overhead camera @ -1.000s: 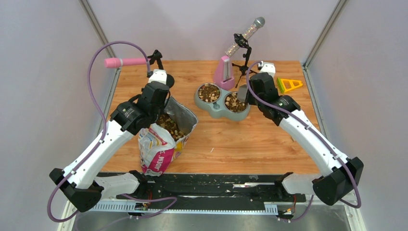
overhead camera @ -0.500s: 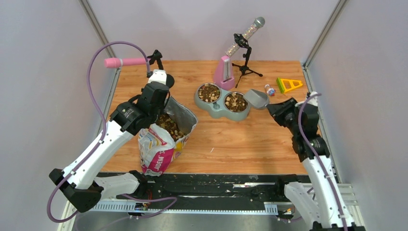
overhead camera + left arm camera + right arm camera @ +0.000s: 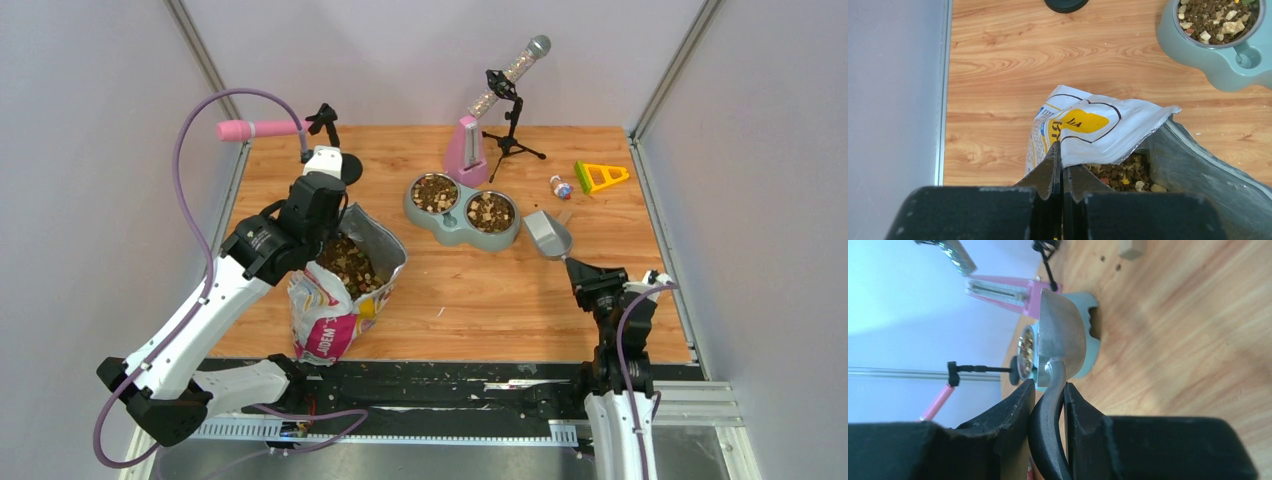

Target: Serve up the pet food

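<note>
The pet food fills both bowls, left [image 3: 435,192] and right [image 3: 490,211], of a teal double feeder [image 3: 455,229] at the table's middle back. More pet food [image 3: 346,262] lies in the open printed bag [image 3: 328,318] standing at the near left. My left gripper [image 3: 335,212] is shut on the bag's far rim [image 3: 1083,135], holding the mouth open over the kibble [image 3: 1120,174]. My right gripper [image 3: 572,262] is shut on the black handle [image 3: 1047,415] of a metal scoop [image 3: 547,235], which hangs right of the feeder with no kibble showing in it.
A pink wedge-shaped device [image 3: 466,148] and a black stand holding a clear tube [image 3: 508,75] rise behind the feeder. A pink microphone [image 3: 255,129] on a stand is at the back left. A yellow triangle [image 3: 600,177], a small bottle [image 3: 560,187] and a wooden block [image 3: 1131,247] lie at the back right.
My right arm has drawn back from over the right bowl toward the near right, carrying the scoop. The left gripper keeps its hold on the bag, which shifted slightly.
</note>
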{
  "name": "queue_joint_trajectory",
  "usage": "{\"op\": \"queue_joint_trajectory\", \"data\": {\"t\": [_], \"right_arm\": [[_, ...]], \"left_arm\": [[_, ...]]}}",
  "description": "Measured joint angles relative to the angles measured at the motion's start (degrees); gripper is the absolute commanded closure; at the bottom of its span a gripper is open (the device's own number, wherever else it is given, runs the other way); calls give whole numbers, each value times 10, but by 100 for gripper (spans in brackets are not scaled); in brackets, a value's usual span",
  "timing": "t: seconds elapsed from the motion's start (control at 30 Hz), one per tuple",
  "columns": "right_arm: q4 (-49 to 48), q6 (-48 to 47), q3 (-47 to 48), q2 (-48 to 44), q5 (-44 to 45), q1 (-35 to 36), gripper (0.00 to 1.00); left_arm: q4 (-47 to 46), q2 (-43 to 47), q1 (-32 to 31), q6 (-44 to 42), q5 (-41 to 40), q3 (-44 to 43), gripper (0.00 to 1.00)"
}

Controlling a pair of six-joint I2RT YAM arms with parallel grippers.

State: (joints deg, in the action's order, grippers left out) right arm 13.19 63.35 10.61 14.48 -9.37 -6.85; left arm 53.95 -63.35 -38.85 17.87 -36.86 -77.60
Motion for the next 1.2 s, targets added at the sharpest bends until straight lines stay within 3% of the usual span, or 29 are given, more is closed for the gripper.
{"op": "queue_joint_trajectory", "data": {"t": [0.23, 0.5, 0.83, 0.9, 0.93, 0.97, 1.2], "right_arm": [[-4, 18, -53, -107, 57, -1, 97], [40, 35, -60, -127, 117, -1, 93], [63, 85, -54, -125, 165, -1, 60], [80, 89, -49, -125, 174, -1, 38], [104, 96, -42, -125, 184, -1, 18], [108, 97, -41, -125, 186, -1, 3], [217, 97, -16, -121, 226, -1, 0]], "left_arm": [[0, 0, 0, 0, 4, 0, 100], [0, 0, 0, 0, 7, 0, 100], [0, 0, 0, 1, 8, 0, 100], [-1, 0, 0, 1, 8, 0, 100], [-1, 0, 0, 1, 8, 0, 100], [-1, 0, 0, 1, 8, 0, 100], [-1, 0, 0, 2, 8, 0, 100]]}}
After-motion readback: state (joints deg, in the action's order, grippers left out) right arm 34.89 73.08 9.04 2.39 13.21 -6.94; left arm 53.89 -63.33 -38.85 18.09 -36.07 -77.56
